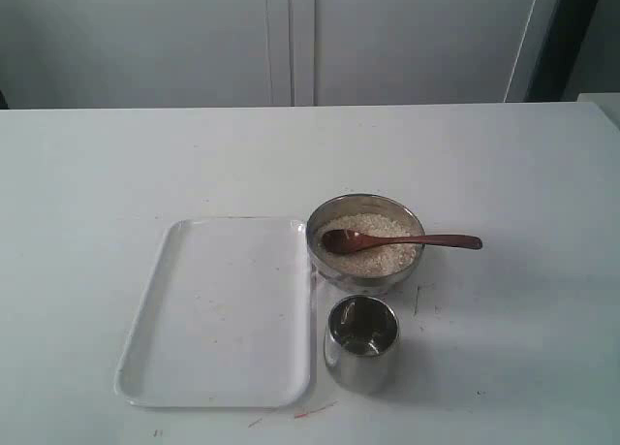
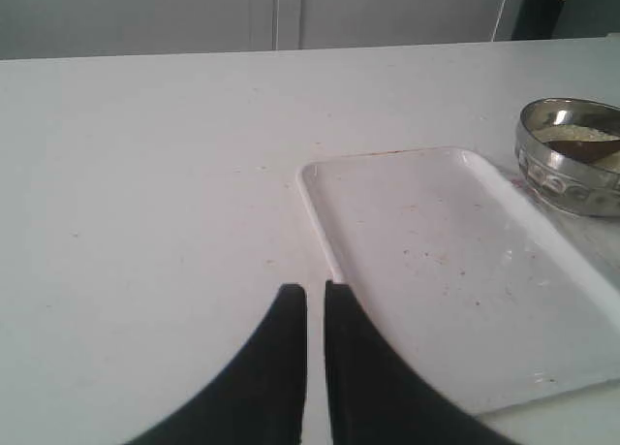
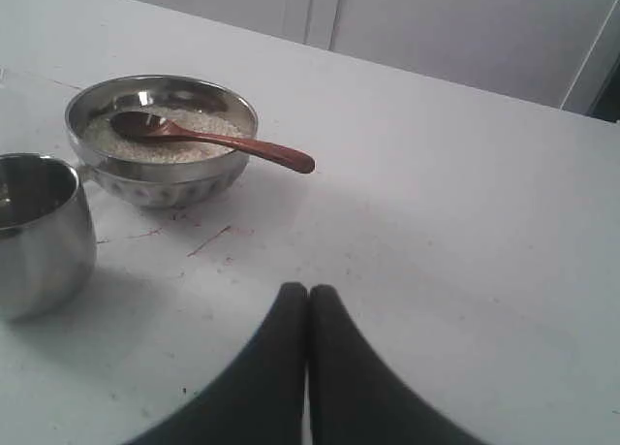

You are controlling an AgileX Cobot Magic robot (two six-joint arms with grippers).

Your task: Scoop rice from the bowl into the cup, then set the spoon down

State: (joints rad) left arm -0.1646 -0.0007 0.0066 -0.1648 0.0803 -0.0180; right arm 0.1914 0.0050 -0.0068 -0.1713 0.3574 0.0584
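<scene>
Exterior view: the bowl (image 1: 363, 281) sits on the desk (image 1: 523, 164) just right of a white tray (image 1: 218, 314) and holds the rice (image 1: 383, 258). The spoon (image 1: 402, 240) lies on the rice, its handle overhanging the right rim. The cup (image 1: 359, 367) stands upright just in front of the bowl. Left end effector (image 2: 310, 292): all but closed, empty. Right end effector (image 3: 308, 295): closed, empty, apart from the bowl.

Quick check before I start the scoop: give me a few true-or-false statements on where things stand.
The spoon lies in the bowl, handle sticking out over the rim. True.
The right gripper holds the spoon. False: it is shut on nothing, away from the spoon.
The cup stands on the tray. False: it stands on the table beside the tray.
The rice is in the bowl. True.
</scene>
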